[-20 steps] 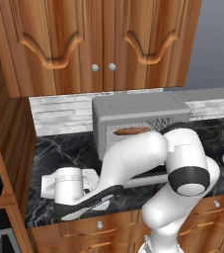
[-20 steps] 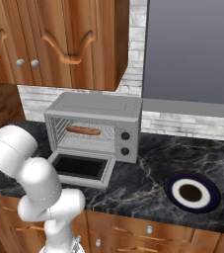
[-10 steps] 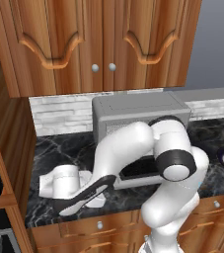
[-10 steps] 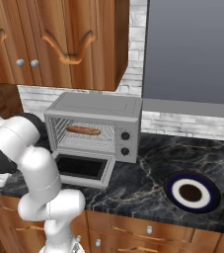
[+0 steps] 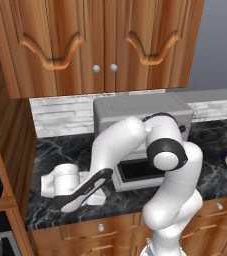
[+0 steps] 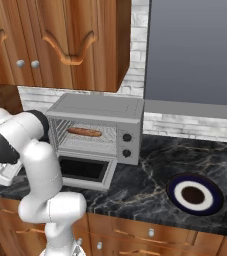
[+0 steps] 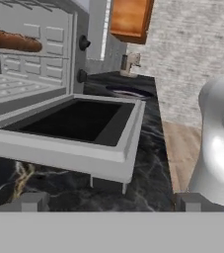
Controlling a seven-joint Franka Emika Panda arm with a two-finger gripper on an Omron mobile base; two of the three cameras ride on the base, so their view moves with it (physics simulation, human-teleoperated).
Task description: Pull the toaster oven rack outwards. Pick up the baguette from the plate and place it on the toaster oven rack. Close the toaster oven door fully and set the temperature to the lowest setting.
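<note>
The toaster oven [image 6: 101, 107] stands at the back of the counter with its door [image 6: 85, 170] folded down flat. The baguette [image 6: 84, 132] lies on the rack [image 6: 85, 141] inside the cavity. My gripper [image 7: 111, 200] is open and holds nothing. It hovers low over the counter just left of the door [image 7: 69, 129], looking across it. The baguette [image 7: 10, 40] shows at the upper left of the hand view. In the left base view my hand [image 5: 60, 180] sits left of the door [image 5: 135, 172], with its fingers hidden by the forearm. The plate [image 6: 175, 200] lies bare at the right.
Two black knobs [image 6: 127, 145] sit on the oven's right panel. Wooden wall cabinets [image 5: 100, 45] hang above. The dark marble counter [image 6: 150, 175] runs right toward the plate, and its front edge is close below the door. My own elbow [image 5: 167, 152] stands in front of the oven.
The arm has turned and its elbow has swung across the oven's front. The hand has stayed low to the left of the door, drifting slightly left. The jaws have stayed open.
</note>
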